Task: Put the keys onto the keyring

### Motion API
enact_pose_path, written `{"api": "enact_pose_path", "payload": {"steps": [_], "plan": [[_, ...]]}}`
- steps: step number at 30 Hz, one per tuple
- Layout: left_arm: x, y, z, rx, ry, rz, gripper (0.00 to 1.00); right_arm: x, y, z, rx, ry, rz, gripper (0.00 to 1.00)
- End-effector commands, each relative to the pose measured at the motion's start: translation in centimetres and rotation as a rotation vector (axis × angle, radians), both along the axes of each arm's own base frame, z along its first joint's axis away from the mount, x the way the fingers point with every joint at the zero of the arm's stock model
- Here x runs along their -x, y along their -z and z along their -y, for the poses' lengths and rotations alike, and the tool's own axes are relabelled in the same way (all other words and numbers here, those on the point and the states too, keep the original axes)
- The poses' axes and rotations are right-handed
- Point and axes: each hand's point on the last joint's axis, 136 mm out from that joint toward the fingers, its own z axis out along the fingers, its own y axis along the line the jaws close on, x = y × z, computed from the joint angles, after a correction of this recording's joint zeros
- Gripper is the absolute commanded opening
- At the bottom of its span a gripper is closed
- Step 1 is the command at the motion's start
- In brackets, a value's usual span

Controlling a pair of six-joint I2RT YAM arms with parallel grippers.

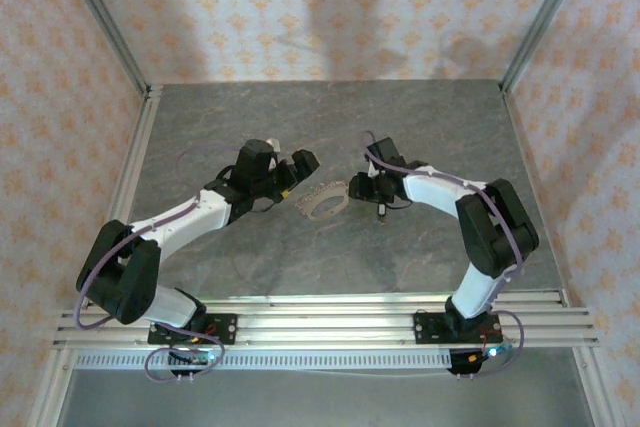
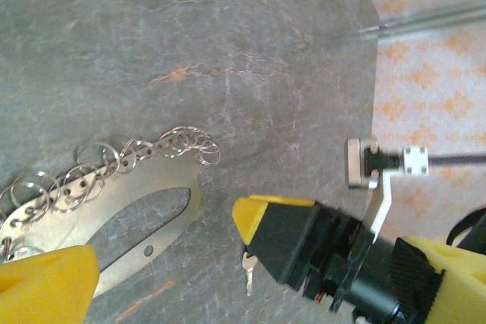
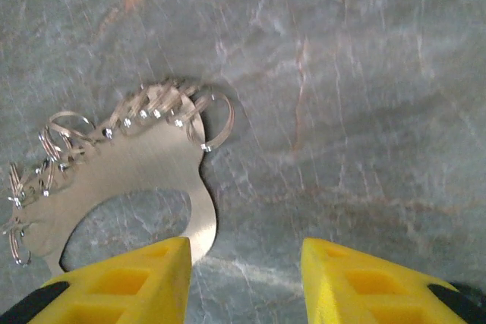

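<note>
Left wrist view showed the key [image 2: 248, 275] just beside the right gripper [image 3: 244, 252], its fingers half apart over bare table [image 1: 420, 127]. The keyring [image 3: 152, 168] lay mid-table, well clear of every edge. The left gripper [image 1: 298, 175] gaped empty. Pickup seemed the step; next called for a precise pinch.

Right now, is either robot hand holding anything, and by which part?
Nothing is clearly held. The left fingers stand wide beside the keyring; the right fingers are apart over bare table. The key shows close by one right finger; contact unclear.

Grey marbled tabletop [image 1: 330, 127] enclosed by pale floral-patterned walls [image 1: 330, 7]
</note>
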Motion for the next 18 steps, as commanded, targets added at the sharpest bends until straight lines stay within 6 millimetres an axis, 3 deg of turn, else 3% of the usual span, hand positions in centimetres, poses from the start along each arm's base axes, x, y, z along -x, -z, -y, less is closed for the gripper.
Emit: {"api": "enact_pose_path", "payload": {"steps": [1,12,18], "plan": [[0.7,0.7,-1.1,0.007,-0.113,-0.104,1.0,0.5,-0.1,-0.9,-0.054,0.022,0.0,0.42],[3.3,4.8,-0.2,-0.109,-0.109,-0.186,1.0,-0.6,1.0,-1.1,-0.035,0.037,0.003,0.42],[3.5,6.7,0.7,-0.111,-0.095,-0.216,1.0,-0.8,1.4,-1.4,-0.042,0.046,-0.003,0.42]]}}
